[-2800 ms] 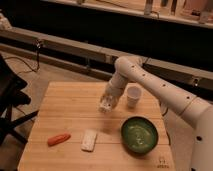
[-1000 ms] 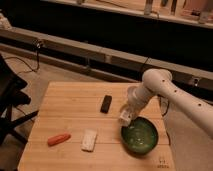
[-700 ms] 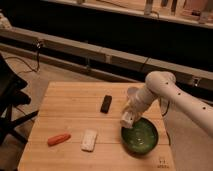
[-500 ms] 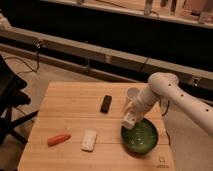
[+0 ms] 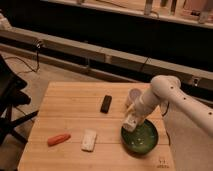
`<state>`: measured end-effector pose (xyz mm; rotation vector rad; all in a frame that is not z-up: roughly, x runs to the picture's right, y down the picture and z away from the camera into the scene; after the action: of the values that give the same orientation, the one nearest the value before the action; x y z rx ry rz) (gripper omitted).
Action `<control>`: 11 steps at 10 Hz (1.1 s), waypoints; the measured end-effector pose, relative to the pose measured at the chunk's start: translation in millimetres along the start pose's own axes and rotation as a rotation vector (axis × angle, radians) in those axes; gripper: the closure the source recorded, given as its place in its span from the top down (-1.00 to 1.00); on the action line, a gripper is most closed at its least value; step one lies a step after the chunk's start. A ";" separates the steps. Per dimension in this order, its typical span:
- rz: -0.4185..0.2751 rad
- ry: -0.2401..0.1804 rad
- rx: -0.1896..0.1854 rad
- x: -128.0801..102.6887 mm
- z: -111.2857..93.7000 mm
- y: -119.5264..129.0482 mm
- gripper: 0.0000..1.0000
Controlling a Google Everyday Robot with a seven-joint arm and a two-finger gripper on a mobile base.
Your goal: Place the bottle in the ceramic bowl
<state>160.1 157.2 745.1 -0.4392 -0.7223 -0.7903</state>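
Camera view: gripper point(image 5: 131, 121) over ceramic bowl point(image 5: 140, 138) rim, jaws apparently pinching bottle point(image 5: 130, 123).

And across it goes: the white arm's gripper point(image 5: 131, 122) has carried the small whitish bottle point(image 5: 130, 120) from mid-table to the glossy dark-green ceramic bowl's point(image 5: 150, 145) left rim, uncovering a flat black block point(image 5: 106, 103).

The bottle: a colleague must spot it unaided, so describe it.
On the wooden table, find the dark-green ceramic bowl near the right front corner. The gripper holds the small whitish bottle over its left rim; the white cup behind stands on the table.
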 end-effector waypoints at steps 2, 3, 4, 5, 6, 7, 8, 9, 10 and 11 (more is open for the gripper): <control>0.006 -0.001 0.004 -0.2 0.6 2.4 -0.75; 0.018 -0.005 0.008 0.0 1.7 5.3 -0.75; 0.027 -0.008 0.011 0.2 2.0 8.5 -0.75; 0.033 -0.008 0.011 0.8 2.0 11.9 -0.75; 0.032 -0.010 0.009 0.1 3.4 12.5 -0.75; 0.041 -0.008 0.009 0.2 3.2 16.4 -0.75; 0.045 -0.012 0.010 -0.4 3.9 18.4 -0.63; 0.052 -0.014 0.012 -1.2 4.5 19.2 -0.43; 0.056 -0.017 0.013 -1.9 5.5 18.5 -0.22; 0.062 -0.019 0.013 -1.9 6.1 19.5 -0.02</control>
<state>171.6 174.2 746.0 -0.4553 -0.7278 -0.7240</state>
